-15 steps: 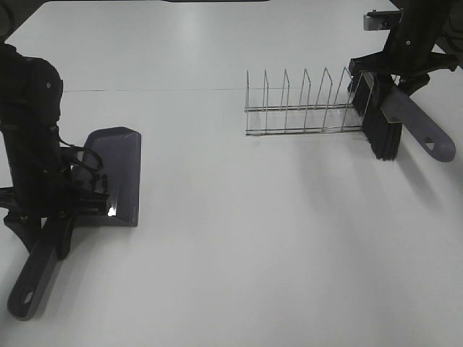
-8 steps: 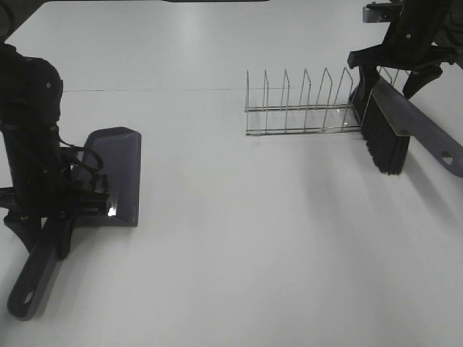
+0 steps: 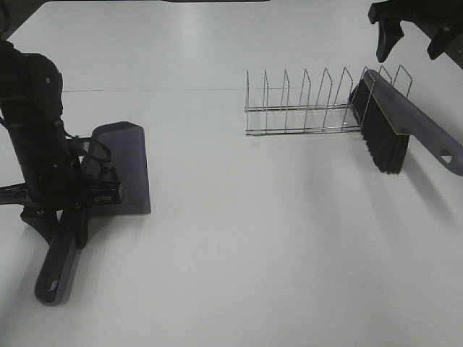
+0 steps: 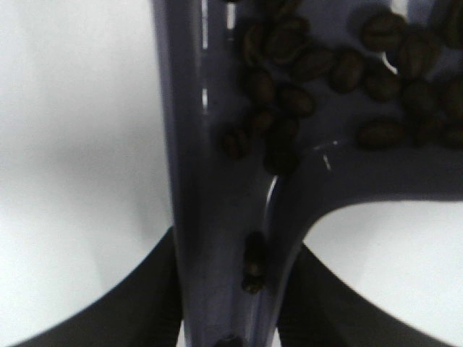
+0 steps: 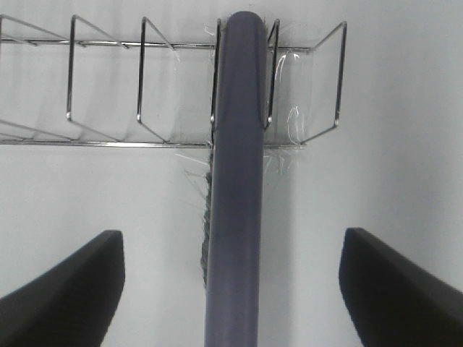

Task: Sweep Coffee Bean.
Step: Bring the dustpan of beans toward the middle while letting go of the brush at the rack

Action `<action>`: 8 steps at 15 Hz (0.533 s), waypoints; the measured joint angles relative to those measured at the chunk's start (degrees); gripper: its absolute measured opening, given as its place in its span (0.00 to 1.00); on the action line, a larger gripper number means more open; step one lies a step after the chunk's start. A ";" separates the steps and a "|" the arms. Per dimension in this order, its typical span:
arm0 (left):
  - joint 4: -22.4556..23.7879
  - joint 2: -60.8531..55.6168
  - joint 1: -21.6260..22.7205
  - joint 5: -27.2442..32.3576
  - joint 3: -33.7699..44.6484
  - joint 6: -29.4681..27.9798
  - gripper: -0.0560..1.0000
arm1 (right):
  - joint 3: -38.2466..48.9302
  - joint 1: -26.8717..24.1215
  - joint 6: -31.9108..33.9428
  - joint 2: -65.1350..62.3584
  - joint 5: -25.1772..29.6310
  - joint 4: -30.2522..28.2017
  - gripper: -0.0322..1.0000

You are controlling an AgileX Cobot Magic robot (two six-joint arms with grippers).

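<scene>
Coffee beans point(image 4: 289, 58) sit in a loose cluster inside the purple dustpan point(image 3: 126, 155), piled toward the back wall where the handle joins; in the left wrist view a couple of beans have slid into the groove of the dustpan handle point(image 4: 217, 275). From the high camera they show only as small dark specks by the pan's rear edge, too small to count.

Dustpan lies on the white counter point(image 3: 239, 246) at the left, mouth pointing away from the camera, handle running toward the near edge. Left gripper point(image 3: 61, 206) is pinched tight on the dustpan handle, right behind the pan body; dark fingers point(image 4: 108, 318) flank the handle on both sides.

Far right: brush point(image 3: 401, 126) with black bristles rests tilted, head end leaning in the last slots of the wire rack point(image 3: 304, 105), handle end out past the rack toward the right edge. Rack wires sit on either side of the brush back point(image 5: 235, 181).

Right gripper point(image 3: 412, 32) hangs above the brush, jaws spread, clear of the brush, holding nothing; its two fingers point(image 5: 65, 289) show wide apart either side of the brush.
</scene>
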 joint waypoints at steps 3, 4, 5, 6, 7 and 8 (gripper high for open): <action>-0.11 -0.46 0.00 -4.98 0.00 0.46 0.46 | 10.71 0.00 -0.23 -12.66 -0.06 0.29 0.72; -0.11 -0.57 -0.06 -6.93 -0.06 1.38 0.56 | 14.32 0.00 -0.52 -16.67 -0.06 0.29 0.72; -0.06 -0.63 -0.06 -8.31 -0.11 2.01 0.63 | 18.62 0.00 -0.69 -21.08 -0.06 0.29 0.72; 0.23 -0.63 -0.11 -9.00 -0.46 2.23 0.70 | 22.63 0.00 -1.09 -24.92 -0.06 0.29 0.72; 0.97 -0.63 -0.11 -9.34 -0.74 2.41 0.73 | 26.59 0.00 -1.43 -28.65 0.00 0.29 0.72; 1.55 -0.52 -0.11 -9.00 -1.49 2.58 0.74 | 30.94 0.00 -2.01 -32.66 0.00 0.29 0.72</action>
